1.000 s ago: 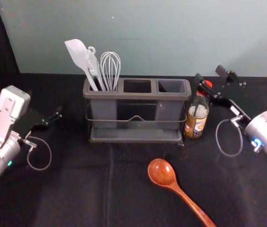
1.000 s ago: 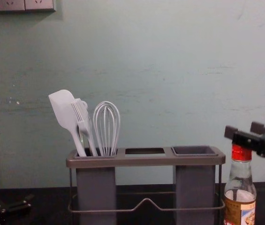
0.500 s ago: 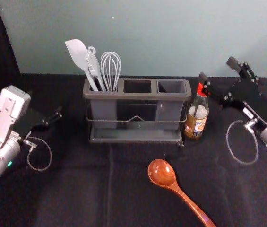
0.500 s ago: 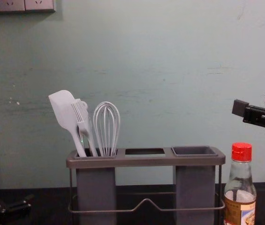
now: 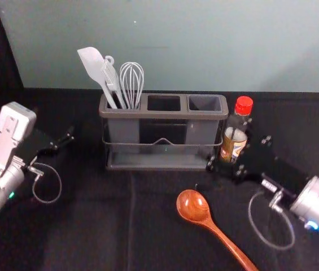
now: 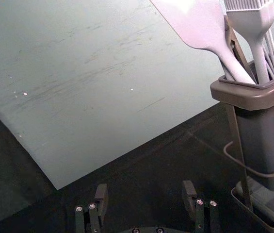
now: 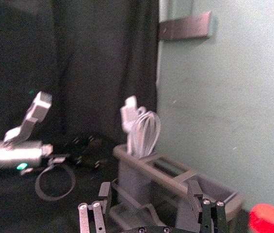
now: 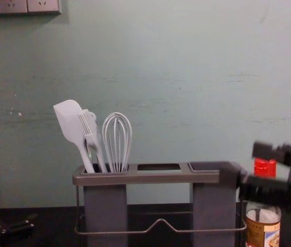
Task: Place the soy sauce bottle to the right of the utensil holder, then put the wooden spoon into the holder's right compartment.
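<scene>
Beside the holder's (image 5: 165, 114) right end, the bottle (image 5: 236, 130) stands upright on the worktop (image 5: 91, 231), its red cap (image 5: 244, 105) on top. My right gripper (image 5: 238, 152) is in front of the bottle in the head view, reaching in from the right, with the jaws spread. From the chest view it looms large and blurred, crossing in front of the bottle and the holder's right corner; I cannot tell whether it touches either one. On its own wrist feed, the right gripper (image 7: 149, 190) has a wide gap between the jaws, with part of the holder seen farther off through it, while the cap lies outside the jaws.

The spoon (image 5: 193, 206) lies in front of the holder, bowl toward it, handle slanting back toward me and to the right. Above it, the holder's right compartment (image 5: 205, 103) faces up, next to the middle one (image 5: 164, 103). The left compartment carries a spatula (image 5: 94, 63), a brush (image 5: 111, 79) and a whisk (image 5: 131, 84), heads up.

I have the left gripper (image 5: 56, 134) parked over the left side of the worktop, well apart from the holder, jaws also spread. A pale green wall (image 5: 182, 45) rises behind it all.
</scene>
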You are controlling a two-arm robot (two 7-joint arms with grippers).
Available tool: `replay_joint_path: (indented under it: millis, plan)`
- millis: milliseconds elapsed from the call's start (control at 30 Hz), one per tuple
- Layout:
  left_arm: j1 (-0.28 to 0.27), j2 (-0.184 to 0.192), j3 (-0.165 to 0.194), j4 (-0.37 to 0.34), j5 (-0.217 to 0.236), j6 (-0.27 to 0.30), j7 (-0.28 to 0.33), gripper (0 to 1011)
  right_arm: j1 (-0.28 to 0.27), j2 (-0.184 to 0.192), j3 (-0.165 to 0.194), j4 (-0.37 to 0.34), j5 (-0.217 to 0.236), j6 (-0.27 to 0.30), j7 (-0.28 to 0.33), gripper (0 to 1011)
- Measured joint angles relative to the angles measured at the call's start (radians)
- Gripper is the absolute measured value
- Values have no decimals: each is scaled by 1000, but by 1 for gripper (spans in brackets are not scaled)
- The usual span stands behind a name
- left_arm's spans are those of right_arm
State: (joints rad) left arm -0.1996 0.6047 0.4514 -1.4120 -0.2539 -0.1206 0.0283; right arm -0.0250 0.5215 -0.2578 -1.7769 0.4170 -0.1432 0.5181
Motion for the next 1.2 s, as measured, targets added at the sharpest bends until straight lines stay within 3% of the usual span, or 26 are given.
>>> replay_joint_path:
  millis: [167,300,333,467,567,1200]
  plan:
    - [0,0,0,0,0,0,0,1005,-11,17,-43,-4,-21,65,-8,1004]
    - [0,0,0,0,0,0,0,1005,-11,28,-73,-10,-42,156,-41,1004]
    - [0,0,0,0,0,0,0,1005,-9,34,-85,-14,-55,198,-59,1004]
    - [0,0,0,0,0,0,0,1005,-1,43,-107,-21,-97,273,-95,1004]
    - [0,0,0,0,0,0,0,1005,3,47,-121,-23,-122,305,-107,1004]
    - [0,0,0,0,0,0,0,1005,5,47,-123,-21,-129,311,-109,1004]
